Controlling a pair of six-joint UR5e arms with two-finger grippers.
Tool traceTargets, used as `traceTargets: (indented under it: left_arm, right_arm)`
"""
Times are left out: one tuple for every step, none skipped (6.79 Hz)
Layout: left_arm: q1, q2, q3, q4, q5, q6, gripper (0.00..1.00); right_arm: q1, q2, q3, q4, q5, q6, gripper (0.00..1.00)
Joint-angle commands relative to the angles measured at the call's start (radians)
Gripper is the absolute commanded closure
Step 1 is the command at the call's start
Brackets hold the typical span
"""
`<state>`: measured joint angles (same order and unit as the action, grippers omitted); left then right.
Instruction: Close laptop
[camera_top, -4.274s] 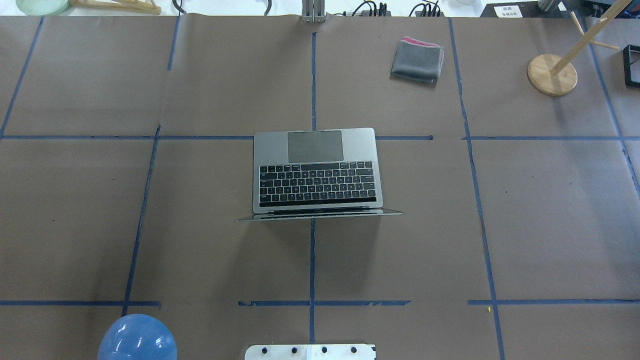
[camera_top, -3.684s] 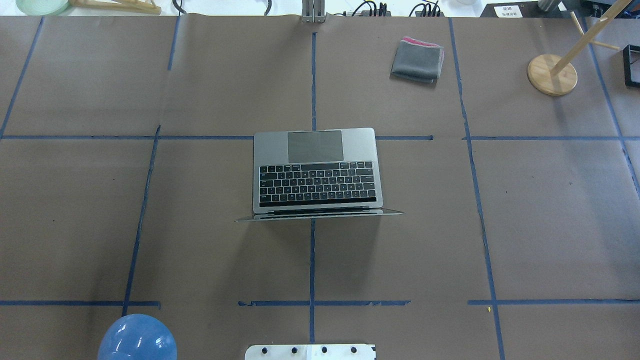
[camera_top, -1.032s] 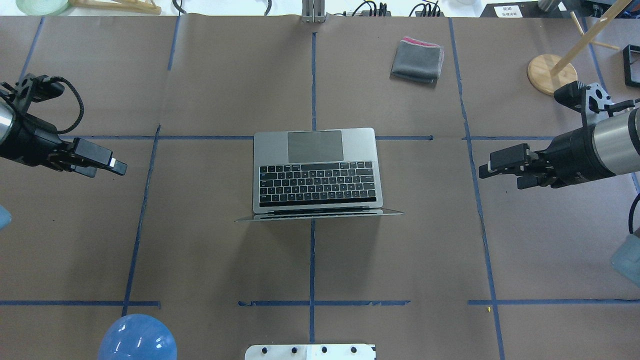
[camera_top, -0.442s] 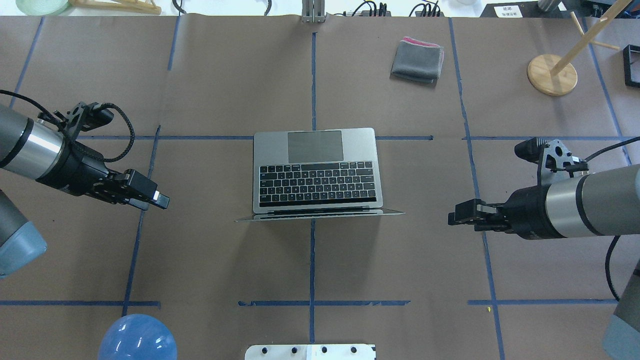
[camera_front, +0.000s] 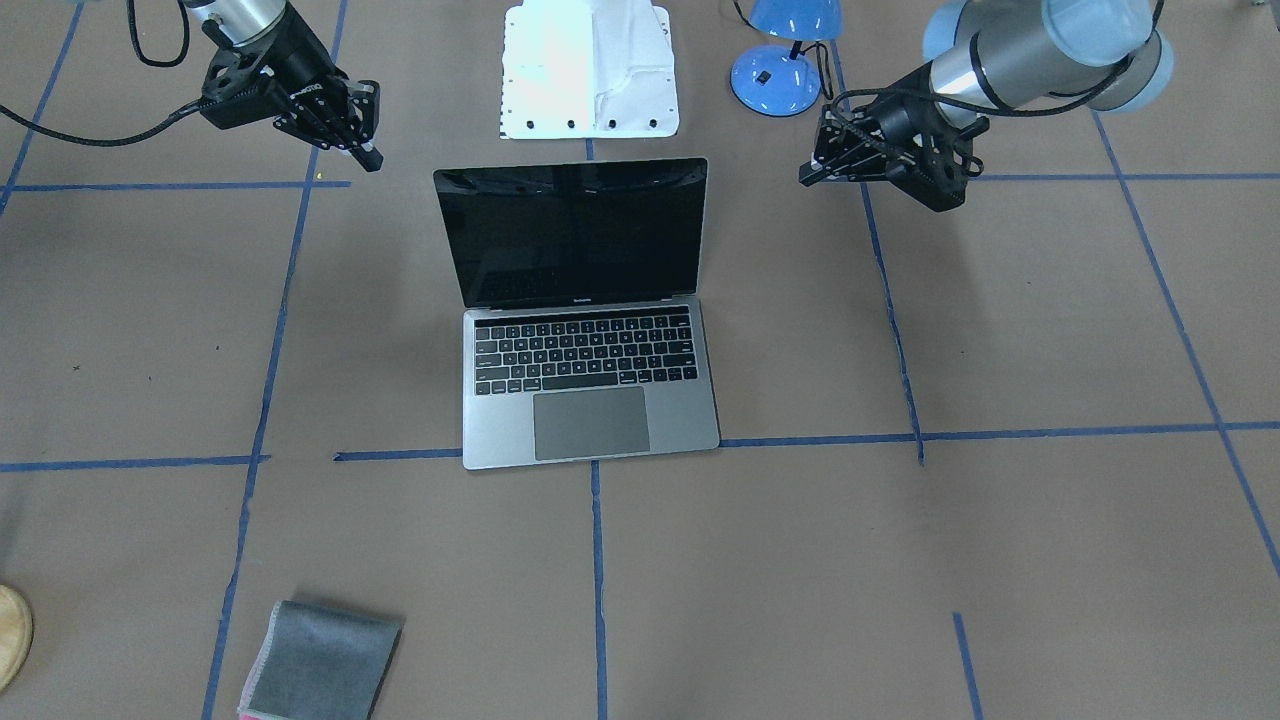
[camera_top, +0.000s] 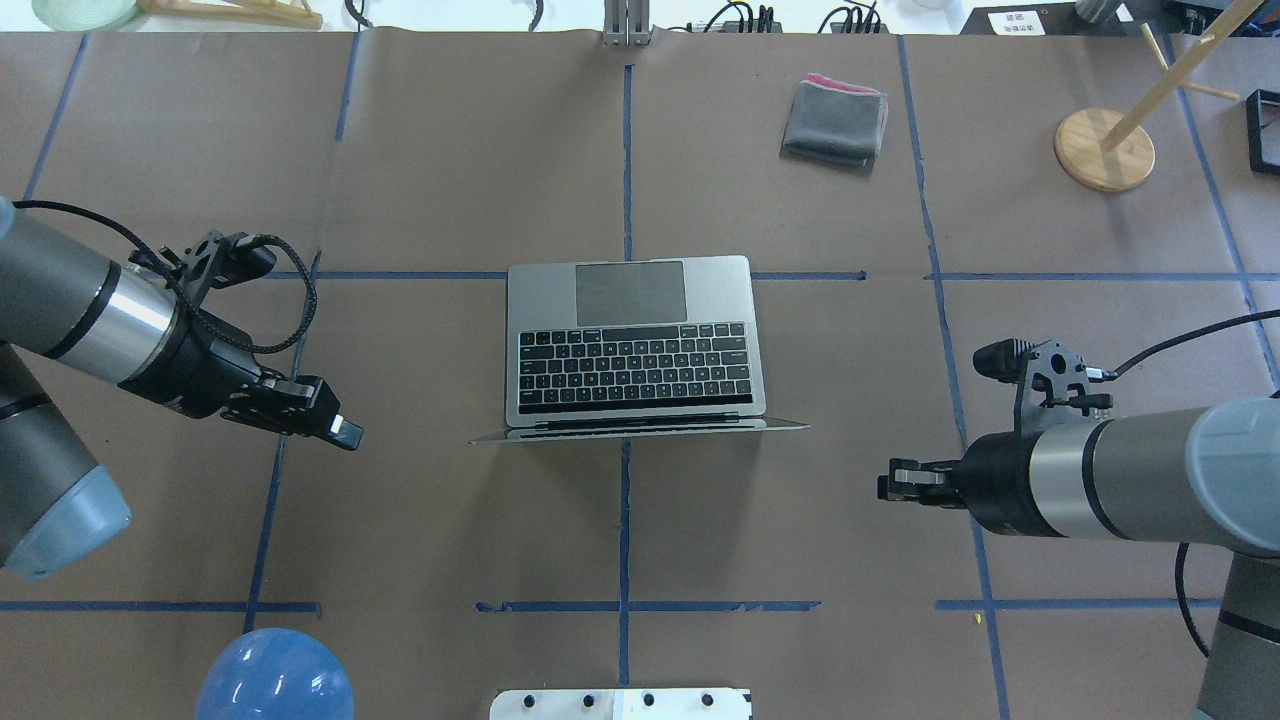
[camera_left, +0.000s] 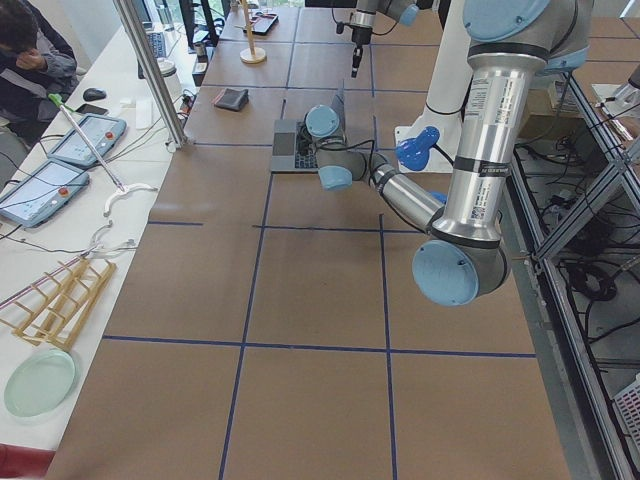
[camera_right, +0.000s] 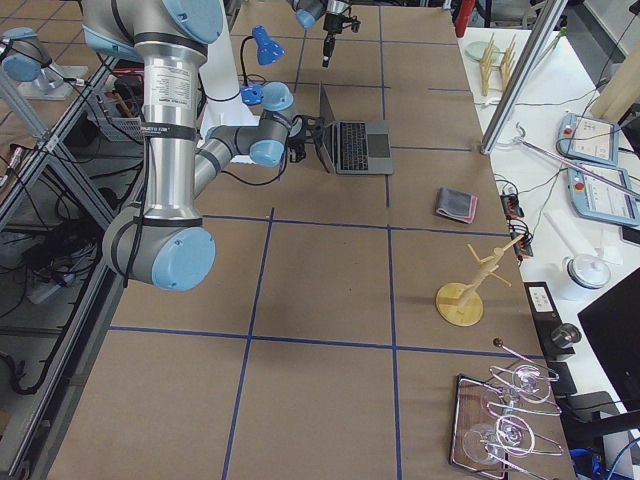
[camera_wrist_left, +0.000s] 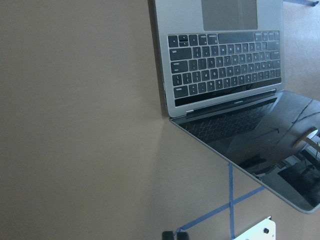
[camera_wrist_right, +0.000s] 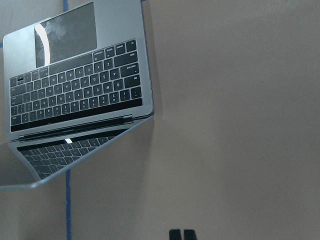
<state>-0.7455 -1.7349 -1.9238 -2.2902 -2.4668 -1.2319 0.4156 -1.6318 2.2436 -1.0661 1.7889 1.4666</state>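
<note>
The space-grey laptop (camera_top: 632, 340) stands open at the table's middle, its black screen upright and its lid toward me; it also shows in the front view (camera_front: 590, 390) and both wrist views (camera_wrist_left: 220, 65) (camera_wrist_right: 75, 95). My left gripper (camera_top: 345, 433) hovers left of the lid's left corner, apart from it, fingers together and empty. My right gripper (camera_top: 885, 487) hovers right of the lid and a little nearer to me, apart from it, fingers together and empty. In the front view the left gripper (camera_front: 808, 178) is at the right and the right gripper (camera_front: 372, 158) at the left.
A folded grey cloth (camera_top: 835, 120) lies at the far right of centre. A wooden stand (camera_top: 1103, 148) is at the far right. A blue lamp (camera_top: 273, 675) and a white base plate (camera_top: 620, 703) sit at the near edge.
Both arms have come into view from the sides and moved nearer to me and inward, toward the level of the laptop's lid. The laptop has not moved.
</note>
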Motion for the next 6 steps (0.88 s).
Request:
traceTargets:
  left_arm:
    - [0.067,-0.044,0.0,0.0,0.035,-0.055,0.97]
    - [0.11,-0.073,0.0,0.0,0.086,-0.101,0.97]
    - [0.141,-0.092,-0.003,0.0,0.133,-0.139,0.97]
    - [0.161,-0.11,-0.006,0.0,0.179,-0.18,0.97]
    - [0.166,-0.127,-0.007,0.0,0.207,-0.208,0.97]
    - [0.166,-0.132,-0.007,0.0,0.209,-0.219,0.97]
  right_arm:
    - [-0.072,0.024,0.002,0.0,-0.074,0.035,0.99]
    - [-0.075,0.047,0.002,-0.002,-0.077,0.044,0.99]
    - [-0.074,0.082,0.002,-0.008,-0.081,0.064,0.99]
    - [-0.074,0.117,-0.001,-0.023,-0.092,0.067,1.0]
    - [-0.077,0.13,-0.006,-0.031,-0.126,0.083,1.0]
    - [-0.077,0.135,-0.006,-0.031,-0.131,0.087,1.0]
